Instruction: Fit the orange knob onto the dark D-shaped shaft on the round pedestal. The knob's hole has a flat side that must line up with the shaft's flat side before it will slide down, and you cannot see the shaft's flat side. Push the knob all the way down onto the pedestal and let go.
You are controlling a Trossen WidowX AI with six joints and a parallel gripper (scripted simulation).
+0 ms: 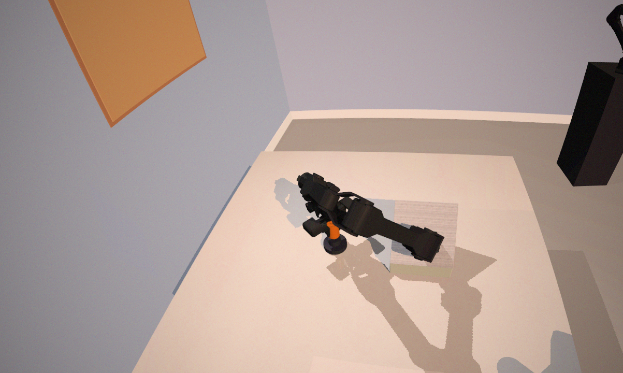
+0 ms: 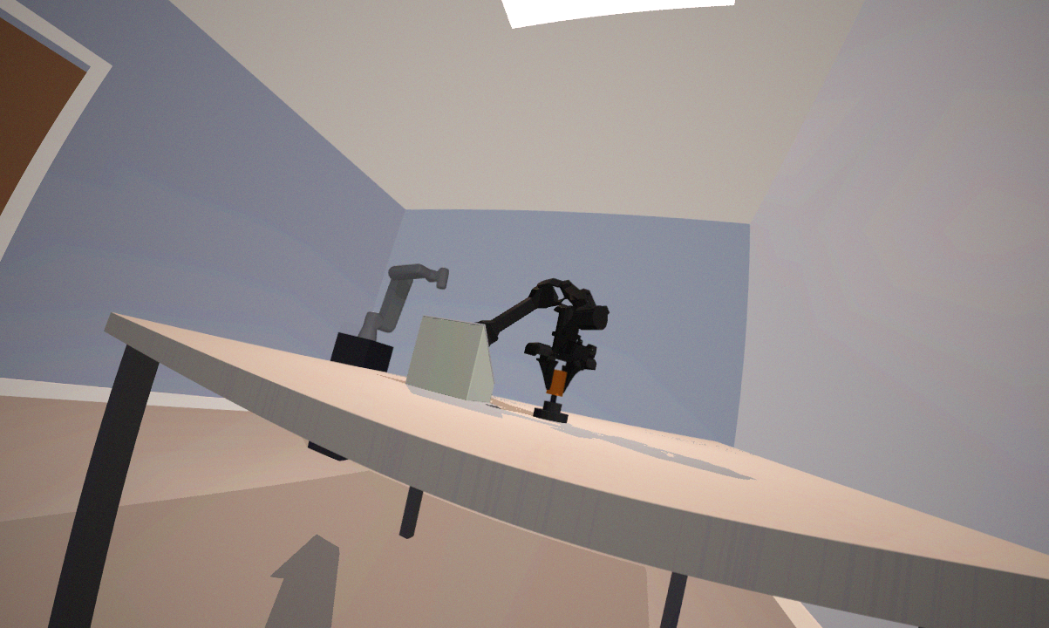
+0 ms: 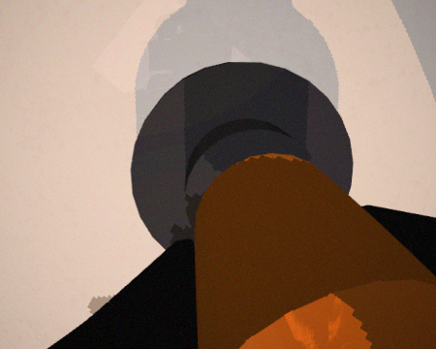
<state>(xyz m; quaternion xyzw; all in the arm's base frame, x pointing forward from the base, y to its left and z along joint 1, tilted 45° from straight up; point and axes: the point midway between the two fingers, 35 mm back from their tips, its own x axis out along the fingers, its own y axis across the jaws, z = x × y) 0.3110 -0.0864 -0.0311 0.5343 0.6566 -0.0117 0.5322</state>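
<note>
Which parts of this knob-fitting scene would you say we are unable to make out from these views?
- Flat side of the shaft: too small in the exterior view; hidden by the orange knob in the wrist view.
- Knob's hole: faces down, out of sight in every view.
- Second arm: cut off by the top view's edge.

From here, 1 black arm (image 1: 364,217) reaches over the desk (image 1: 258,301), its orange knob (image 1: 333,230) above the round pedestal (image 1: 335,246), nearer the left edge.
</note>
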